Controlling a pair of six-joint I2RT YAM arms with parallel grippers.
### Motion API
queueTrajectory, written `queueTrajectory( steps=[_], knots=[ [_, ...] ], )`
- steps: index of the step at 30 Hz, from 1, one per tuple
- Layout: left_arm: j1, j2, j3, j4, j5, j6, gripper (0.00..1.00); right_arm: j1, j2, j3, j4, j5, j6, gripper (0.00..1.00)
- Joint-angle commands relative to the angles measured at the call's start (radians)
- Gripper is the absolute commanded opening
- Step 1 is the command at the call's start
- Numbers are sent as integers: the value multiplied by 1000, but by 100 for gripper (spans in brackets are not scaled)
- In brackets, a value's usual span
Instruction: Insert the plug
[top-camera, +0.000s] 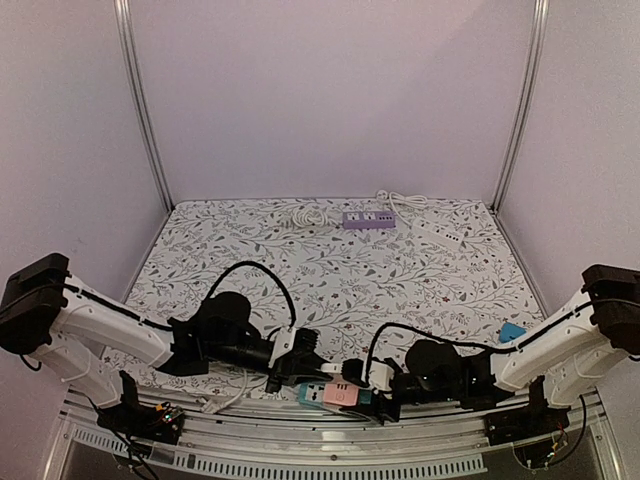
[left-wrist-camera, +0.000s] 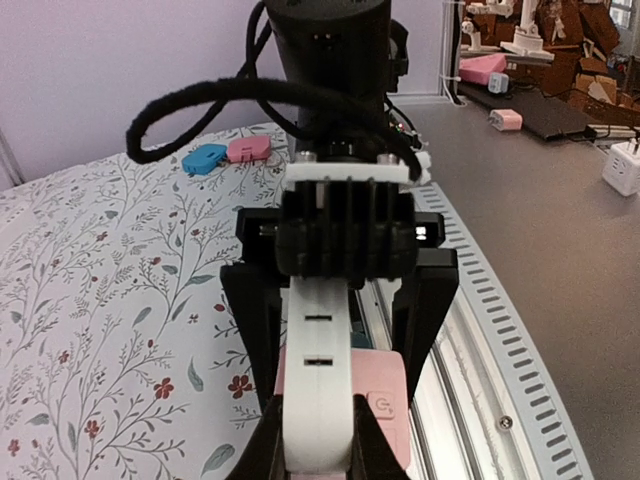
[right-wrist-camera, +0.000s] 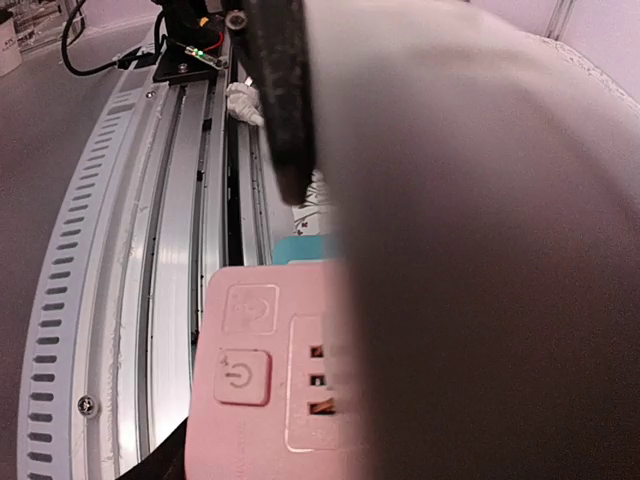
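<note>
The white plug is held lengthwise in my left gripper, which is shut on it, prong slots facing up. It hovers just over a pink socket box lying at the table's near edge. From above, the left gripper and the plug sit directly over that box. My right gripper faces the left one, and its black fingers are closing on both sides of the pink box. In the right wrist view the box's power button and slots show, while the blurred plug body fills the right half.
A teal box adjoins the pink one. The aluminium rail runs along the near edge. At the back lie a purple power strip, a white strip and a coiled white cable. A blue piece lies at right.
</note>
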Motion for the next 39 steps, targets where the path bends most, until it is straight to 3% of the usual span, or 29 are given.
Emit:
queueTrajectory(
  steps=[1,7,11,21,25,39],
  knots=[
    [6,31,-17,-110,30,3,0,-35,33,-6,88,-35,-29,59],
    [43,28,12,-143,63,11,0,-106,-15,-3,67,-109,-107,33],
    [88,27,66,-244,156,-1,0,-137,-4,21,34,-126,-205,24],
    [157,98,174,-407,110,78,0,-276,86,107,34,-307,-352,17],
    [199,115,212,-385,19,54,0,-298,118,125,34,-361,-344,16],
    [253,139,263,-340,-2,119,0,-347,137,154,-28,-471,-300,10]
  ],
)
